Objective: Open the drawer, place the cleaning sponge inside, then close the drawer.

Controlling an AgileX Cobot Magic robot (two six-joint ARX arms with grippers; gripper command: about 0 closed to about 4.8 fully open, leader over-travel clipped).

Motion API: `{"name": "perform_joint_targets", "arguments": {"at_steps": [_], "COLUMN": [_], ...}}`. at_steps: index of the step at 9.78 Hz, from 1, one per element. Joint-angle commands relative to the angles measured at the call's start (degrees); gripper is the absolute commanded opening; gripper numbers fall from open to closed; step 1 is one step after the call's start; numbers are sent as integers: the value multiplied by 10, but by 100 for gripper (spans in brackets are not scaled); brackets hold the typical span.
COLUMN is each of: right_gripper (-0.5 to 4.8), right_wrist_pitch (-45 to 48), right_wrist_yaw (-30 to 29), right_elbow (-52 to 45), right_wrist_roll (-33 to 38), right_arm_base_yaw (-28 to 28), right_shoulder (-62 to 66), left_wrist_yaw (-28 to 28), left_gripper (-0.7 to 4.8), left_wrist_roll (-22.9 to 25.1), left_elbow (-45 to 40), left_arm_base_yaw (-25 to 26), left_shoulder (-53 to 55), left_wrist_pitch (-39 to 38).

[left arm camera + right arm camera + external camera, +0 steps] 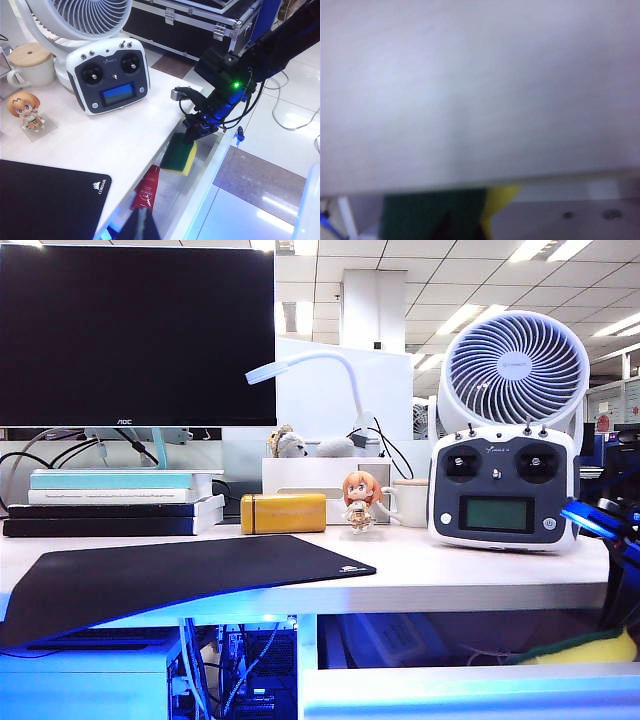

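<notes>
My right end effector (192, 136) pinched the sponge (177, 154) inside the open drawer (200, 200), under the tabletop (100, 145) edge; left end effector shut on nothing

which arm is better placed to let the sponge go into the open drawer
The right one. The right gripper is shut on the cleaning sponge, low over the open drawer. The left gripper is shut on nothing.

Spongy yellow-green cleaning sponge (176, 156), matt black cloth mouse pad (170, 575), glossy plastic controller (500, 487).
</notes>
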Motion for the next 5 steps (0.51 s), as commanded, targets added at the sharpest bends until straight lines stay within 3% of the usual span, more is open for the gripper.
{"name": "perform_joint_targets", "arguments": {"at_steps": [1,4,5], "right_gripper": [479,479,29], "right_wrist_pitch": [29,26,25], "right_wrist_yaw": [4,-5,-62], "right_elbow": [2,2,2], "right_wrist_roll": [38,37,31], "right_arm_base_yaw": [1,2,2], "right_shoulder": [-2,-2,-2], "left_wrist_yaw": [1,1,1], "left_gripper": [-5,-5,-5], "left_wrist_roll": [2,2,2], "left_elbow": [2,2,2], "left_arm_base_yaw": [0,0,0], "left_shoulder": [2,2,2], "left_wrist_pitch": [5,5,5]}}
